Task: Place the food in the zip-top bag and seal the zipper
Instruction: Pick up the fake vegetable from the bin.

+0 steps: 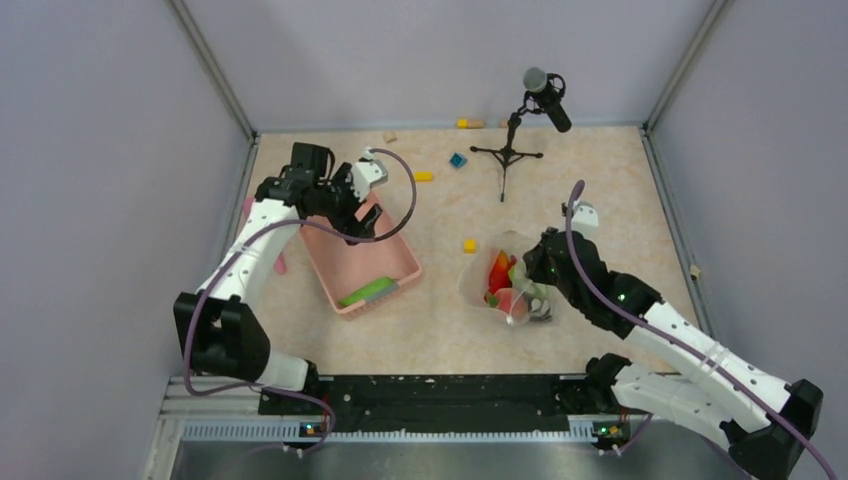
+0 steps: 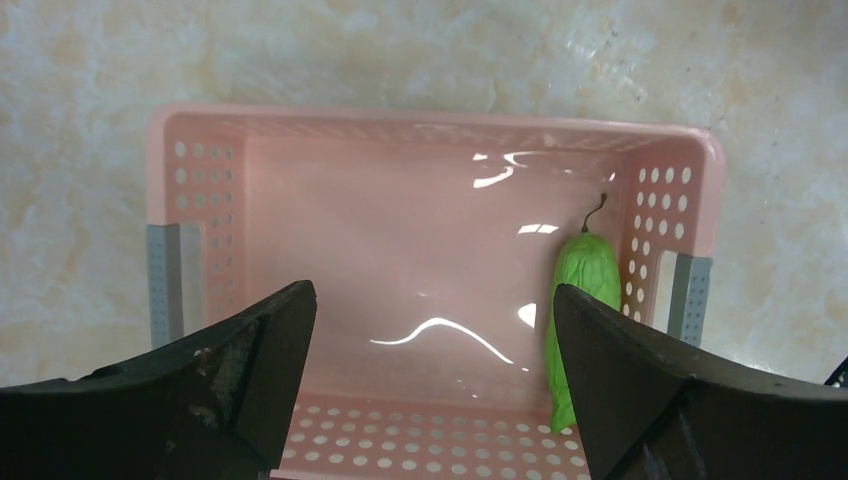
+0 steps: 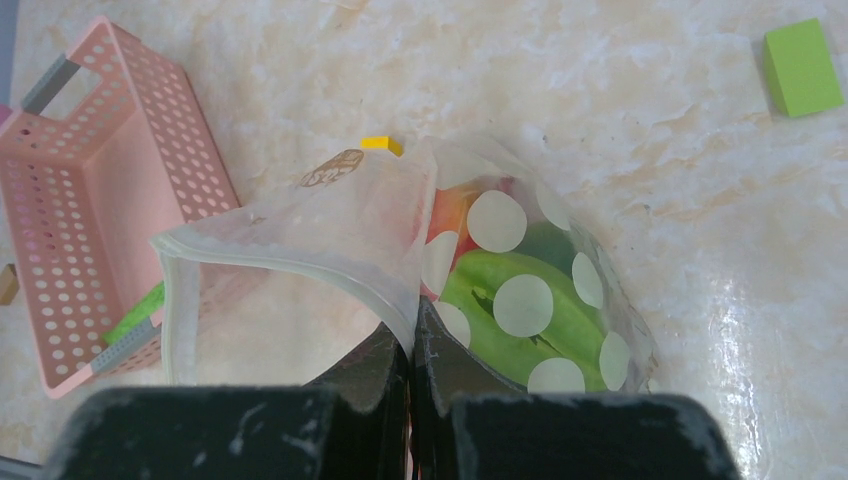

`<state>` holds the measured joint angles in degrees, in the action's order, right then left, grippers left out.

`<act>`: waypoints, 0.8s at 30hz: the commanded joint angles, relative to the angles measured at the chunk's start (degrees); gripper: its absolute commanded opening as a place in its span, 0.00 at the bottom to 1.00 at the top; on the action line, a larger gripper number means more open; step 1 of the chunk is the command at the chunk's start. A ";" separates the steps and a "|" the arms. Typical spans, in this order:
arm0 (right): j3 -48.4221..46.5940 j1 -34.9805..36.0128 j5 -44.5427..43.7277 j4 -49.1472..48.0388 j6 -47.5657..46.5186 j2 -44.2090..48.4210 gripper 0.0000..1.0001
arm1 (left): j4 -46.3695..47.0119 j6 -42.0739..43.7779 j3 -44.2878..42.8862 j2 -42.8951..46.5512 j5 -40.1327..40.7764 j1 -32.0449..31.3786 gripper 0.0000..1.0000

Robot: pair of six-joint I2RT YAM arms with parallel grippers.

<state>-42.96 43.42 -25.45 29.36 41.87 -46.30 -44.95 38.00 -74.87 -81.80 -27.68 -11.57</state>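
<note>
Tabletop [image 1: 440, 335] marbled beige, walls [image 1: 100, 150] lilac, microphone [image 1: 548, 95] at back, zip-top bag [image 1: 480, 275] mid-right.

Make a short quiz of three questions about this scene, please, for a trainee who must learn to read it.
1. True or false: the pink basket is empty.
2. The right arm's jaws are shut on: A the zip-top bag; B the pink basket; C nothing.
3. Fill in: the left arm's jaws stand ____ above the basket.
Key: 1 false, a green cucumber lies in it; 2 A; 3 open.
</note>
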 commanded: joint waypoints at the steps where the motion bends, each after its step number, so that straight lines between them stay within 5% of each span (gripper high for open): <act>1: -3.56 -0.18 -1.72 0.45 0.48 -2.21 0.00 | -3.80 4.83 0.89 -2.81 -2.16 2.04 0.94; 24: -6.60 -0.19 -4.79 0.80 -0.12 -5.79 0.00 | -8.40 13.53 8.35 -10.67 -8.11 3.53 0.94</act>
<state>-46.22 43.42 -28.84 30.89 42.13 -51.81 -51.81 48.88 -67.11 -91.13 -32.75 -8.19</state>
